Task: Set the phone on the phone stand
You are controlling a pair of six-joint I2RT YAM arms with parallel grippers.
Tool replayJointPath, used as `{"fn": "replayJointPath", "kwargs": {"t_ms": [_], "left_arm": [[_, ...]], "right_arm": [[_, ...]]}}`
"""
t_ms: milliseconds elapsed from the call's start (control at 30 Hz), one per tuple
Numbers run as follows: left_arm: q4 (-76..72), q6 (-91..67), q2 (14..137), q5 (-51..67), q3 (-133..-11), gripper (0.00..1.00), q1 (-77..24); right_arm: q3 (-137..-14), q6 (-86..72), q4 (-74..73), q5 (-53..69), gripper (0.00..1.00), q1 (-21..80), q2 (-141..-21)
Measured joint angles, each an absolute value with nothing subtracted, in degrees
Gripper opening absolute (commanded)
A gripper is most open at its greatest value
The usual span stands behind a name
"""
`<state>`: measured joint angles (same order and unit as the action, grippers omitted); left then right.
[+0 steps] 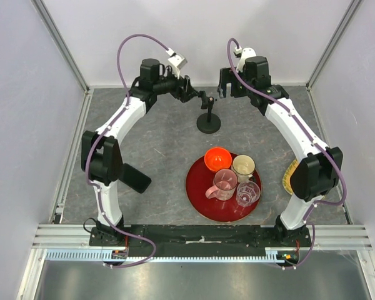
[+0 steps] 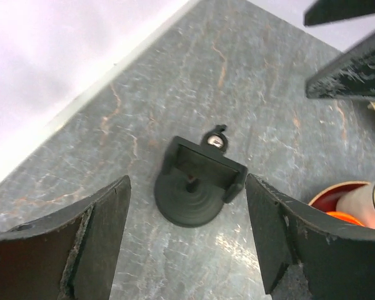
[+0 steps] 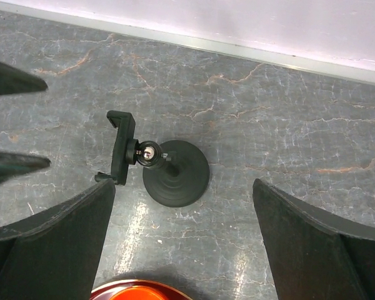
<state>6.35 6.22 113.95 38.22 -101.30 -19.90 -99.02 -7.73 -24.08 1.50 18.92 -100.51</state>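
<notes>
We find the stand [image 1: 208, 119] at the far middle of the table [image 1: 162, 144], the tray [image 1: 199, 201] just near of it holding a bowl [image 1: 217, 159] and three cups [image 1: 243, 166], and the phone [image 1: 136, 178] lying to the left, well apart from both.

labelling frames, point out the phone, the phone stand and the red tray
phone [image 1: 137, 179], top view, middle of its face
phone stand [image 2: 184, 209], left wrist view, disc base
red tray [image 1: 192, 182], top view, bare left rim
</notes>
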Motion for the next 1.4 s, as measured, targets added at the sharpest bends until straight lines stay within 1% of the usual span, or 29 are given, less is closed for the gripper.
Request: {"fn": "replayJointPath", "kwargs": {"t_ms": [133, 233, 300, 367, 400, 433, 500, 600, 633, 700, 733, 800, 833, 900, 967, 1033, 1067, 1100, 1167, 1200, 1267, 1300, 1367, 1400], "left_arm": [[3.88, 3.25, 114.91, 37.60, -102.59, 0.81, -18.59], [2.61, 0.91, 118.32, 37.89, -105.82, 0.87, -18.44], [1.43, -0.12, 120.88, 39.27, -107.33, 0.87, -18.50], [0.10, -0.71, 123.02, 40.99, -107.55, 0.78, -18.57], [-0.25, -0.89, 123.76, 41.69, -107.55, 0.72, -18.68], [-0.64, -0.97, 124.73, 42.72, -107.55, 0.63, -18.72], [-1.04, -1.08, 126.28, 44.29, -107.55, 0.60, -18.72], [-1.21, -1.10, 127.20, 45.89, -107.24, 0.59, -18.74], [-1.85, -1.15, 127.20, 46.63, -106.80, 0.54, -18.74], [-3.88, -1.32, 127.13, 47.75, -105.86, 0.51, -18.74], [-4.89, -1.56, 127.13, 48.31, -105.30, 0.47, -18.74], [-5.93, -2.07, 127.13, 48.80, -104.29, 0.42, -18.76], [-6.31, -2.24, 127.13, 49.01, -103.94, 0.37, -18.76], [-6.90, -2.63, 127.13, 49.17, -103.48, 0.35, -18.74], [-7.64, -2.87, 127.02, 49.01, -102.89, 0.24, -18.76], [-7.79, -3.22, 126.65, 48.64, -102.06, 0.20, -18.85], [-7.90, -3.29, 126.30, 47.99, -101.58, 0.23, -18.98], [-7.70, -3.29, 125.51, 47.03, -100.79, 0.35, -19.09], [-7.18, -3.49, 124.40, 45.10, -99.55, 0.54, -19.27], [-6.79, -4.03, 123.39, 44.18, -98.41, 0.74, -19.38], [-5.87, -5.21, 120.42, 42.04, -95.22, 0.81, -19.35], [-5.69, -6.70, 117.08, 40.16, -91.64, 0.85, -19.35], [-5.52, -8.21, 112.86, 37.10, -87.59, 0.86, -19.35], [-3.84, -10.17, 107.83, 33.74, -83.50, 0.86, -19.18]], "right_arm": [[-99.02, -8.12, -24.08, 2.20, 0.98, 19.16, -100.92], [-99.02, -8.38, -24.12, 2.83, 0.98, 19.53, -101.49], [-99.04, -8.38, -24.10, 3.14, 0.98, 19.94, -101.75], [-99.04, -8.38, -24.10, 3.29, 0.98, 20.49, -101.97], [-99.04, -8.38, -24.10, 3.33, 0.98, 20.60, -102.08], [-99.07, -8.38, -24.10, 3.44, 0.98, 20.84, -102.17], [-99.07, -8.38, -24.10, 3.64, 0.98, 21.12, -102.24], [-99.20, -8.38, -24.08, 3.77, 0.98, 21.32, -102.24], [-99.26, -8.38, -24.10, 3.79, 0.98, 21.32, -102.24], [-99.37, -8.38, -24.08, 3.84, 0.98, 21.32, -102.28], [-99.48, -8.38, -24.08, 3.84, 0.98, 21.32, -102.37], [-99.59, -8.38, -24.05, 3.86, 0.98, 21.30, -102.61], [-99.59, -8.38, -24.08, 3.84, 0.98, 21.30, -102.74], [-99.59, -8.36, -24.08, 3.81, 0.98, 21.32, -103.09], [-99.59, -8.36, -24.12, 3.84, 0.98, 21.32, -103.26], [-99.61, -8.36, -24.10, 3.84, 0.98, 21.32, -103.26], [-99.70, -8.36, -24.08, 3.84, 0.98, 21.32, -103.26], [-99.81, -8.36, -24.08, 3.84, 0.98, 21.32, -103.26], [-99.92, -8.36, -24.08, 3.86, 0.98, 21.32, -103.26], [-99.96, -8.36, -24.05, 3.86, 0.98, 21.34, -103.26], [-100.01, -8.32, -24.08, 3.81, 0.98, 21.39, -103.26], [-100.01, -8.25, -24.10, 3.62, 0.98, 21.39, -103.26], [-100.03, -8.12, -24.14, 3.20, 0.98, 21.45, -103.26], [-100.03, -7.94, -24.32, 2.74, 0.98, 21.54, -103.26]]}}
